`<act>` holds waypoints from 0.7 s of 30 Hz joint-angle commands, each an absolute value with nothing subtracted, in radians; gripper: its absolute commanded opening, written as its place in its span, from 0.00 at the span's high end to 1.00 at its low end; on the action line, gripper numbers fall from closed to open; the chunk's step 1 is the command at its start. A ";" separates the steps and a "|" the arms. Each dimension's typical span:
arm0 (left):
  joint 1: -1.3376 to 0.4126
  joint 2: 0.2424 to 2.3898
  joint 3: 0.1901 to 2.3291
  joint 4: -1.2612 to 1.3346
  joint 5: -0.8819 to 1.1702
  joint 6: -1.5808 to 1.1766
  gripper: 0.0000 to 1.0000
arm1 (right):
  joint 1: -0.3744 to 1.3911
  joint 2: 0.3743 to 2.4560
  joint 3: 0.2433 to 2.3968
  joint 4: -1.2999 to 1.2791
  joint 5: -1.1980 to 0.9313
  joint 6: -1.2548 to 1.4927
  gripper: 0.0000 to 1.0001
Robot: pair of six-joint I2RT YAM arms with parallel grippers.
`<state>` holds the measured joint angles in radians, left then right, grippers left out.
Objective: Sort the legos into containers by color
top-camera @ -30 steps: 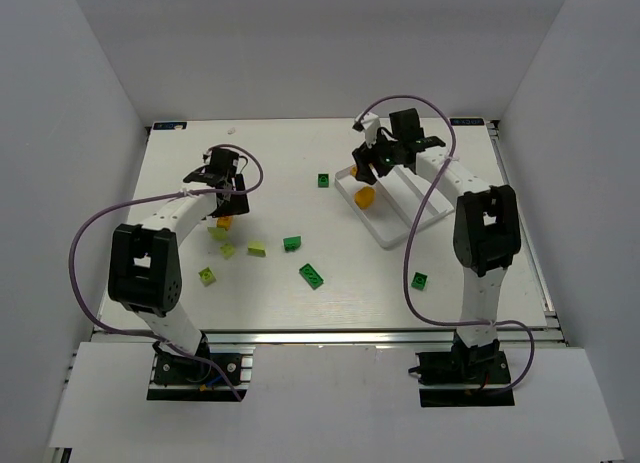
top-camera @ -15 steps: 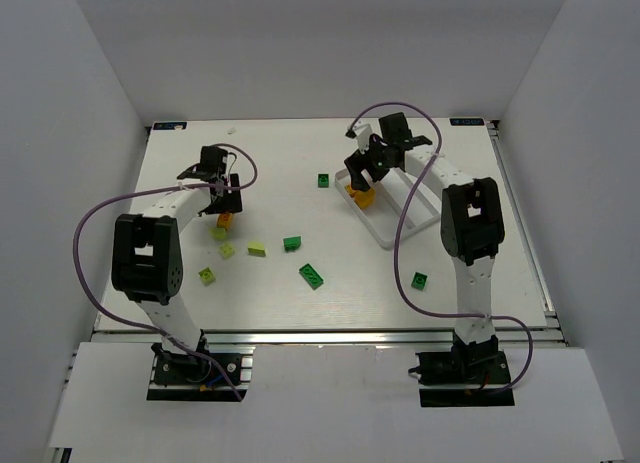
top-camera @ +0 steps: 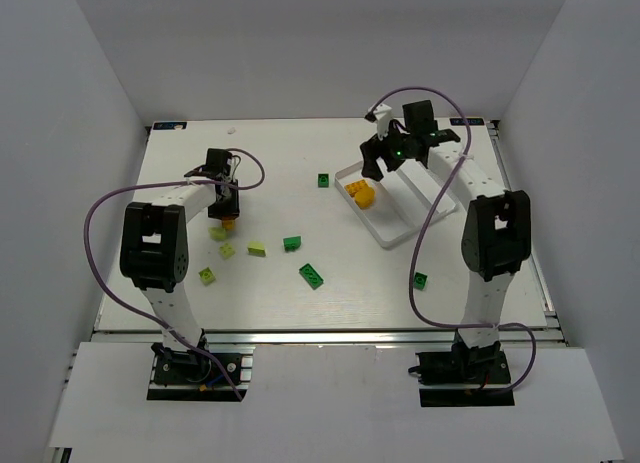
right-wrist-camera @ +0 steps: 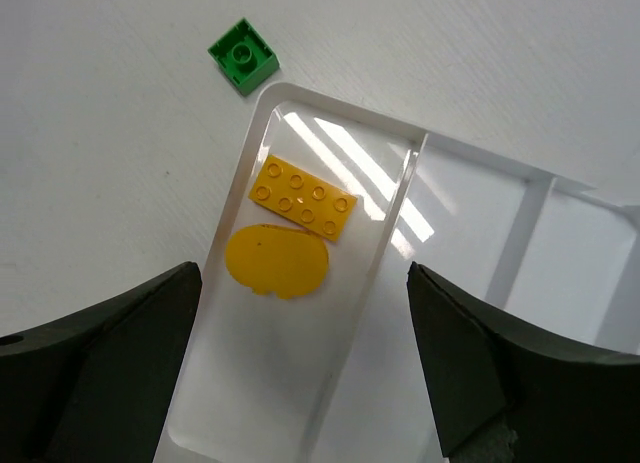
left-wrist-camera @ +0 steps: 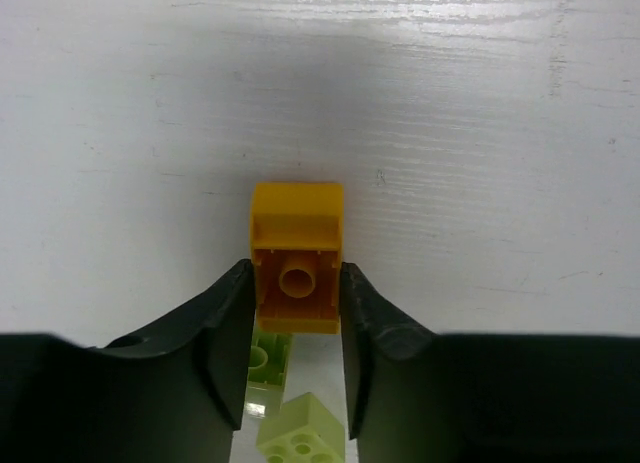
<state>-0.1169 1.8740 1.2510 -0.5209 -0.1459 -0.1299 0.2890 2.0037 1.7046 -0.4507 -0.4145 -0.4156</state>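
Observation:
My left gripper (left-wrist-camera: 295, 275) is shut on an orange brick (left-wrist-camera: 296, 268), lying underside up on the table, with a jaw pressed against each side. From above this gripper (top-camera: 223, 211) is at the table's left, over that brick (top-camera: 226, 222). Two pale yellow-green bricks (left-wrist-camera: 268, 355) (left-wrist-camera: 302, 428) lie just on my side of it. My right gripper (right-wrist-camera: 302, 283) hangs open over the left compartment of the white tray (right-wrist-camera: 395, 218). In that compartment lie a flat orange plate (right-wrist-camera: 304, 196) and a round orange piece (right-wrist-camera: 277, 262). The other compartments look bare.
Dark green bricks lie loose on the table (top-camera: 324, 180) (top-camera: 292, 243) (top-camera: 312, 275), and another (top-camera: 421, 279) sits near the right arm. Pale yellow-green bricks (top-camera: 257, 249) (top-camera: 206, 276) lie at the left. One green brick (right-wrist-camera: 243, 55) sits just off the tray's corner.
The left gripper has closed on the orange brick. The right gripper has opened wider and drawn back from the tray, where the orange pieces now lie uncovered.

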 commanded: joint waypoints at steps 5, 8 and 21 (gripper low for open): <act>-0.110 1.819 1.242 -0.471 -0.094 -0.135 0.71 | 0.259 1.856 1.612 -0.413 -0.480 -0.403 0.11; -0.123 1.799 1.313 -0.463 -0.009 -0.153 0.75 | 0.252 1.803 1.553 -0.384 -0.491 -0.407 0.11; -0.380 1.965 1.529 -0.057 0.686 -0.537 0.77 | 0.170 1.637 1.329 -0.299 -0.537 -0.361 1.00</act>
